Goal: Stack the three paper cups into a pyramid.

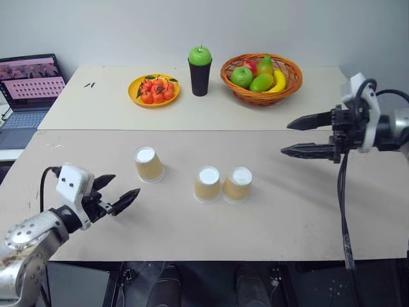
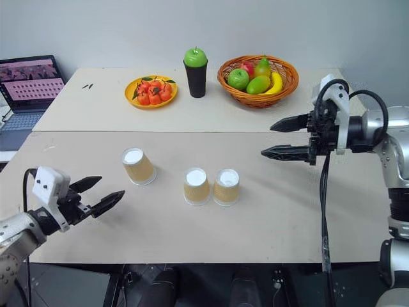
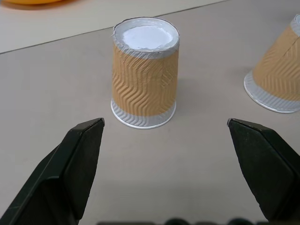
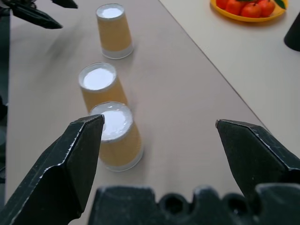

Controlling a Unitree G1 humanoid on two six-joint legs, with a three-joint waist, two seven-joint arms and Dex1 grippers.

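Tan paper cups — zigzag-ribbed, white-based, upside down — apparently three alike.

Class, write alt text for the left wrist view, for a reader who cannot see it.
An upside-down tan paper cup stands on the beige table ahead of the open left gripper, whose two black fingers are apart and hold nothing. Part of a second cup shows beside it.

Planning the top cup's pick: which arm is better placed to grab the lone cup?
Left, probably. The left gripper is open, low and aimed at the lone paper cup; the right gripper hangs beyond the paired cups.
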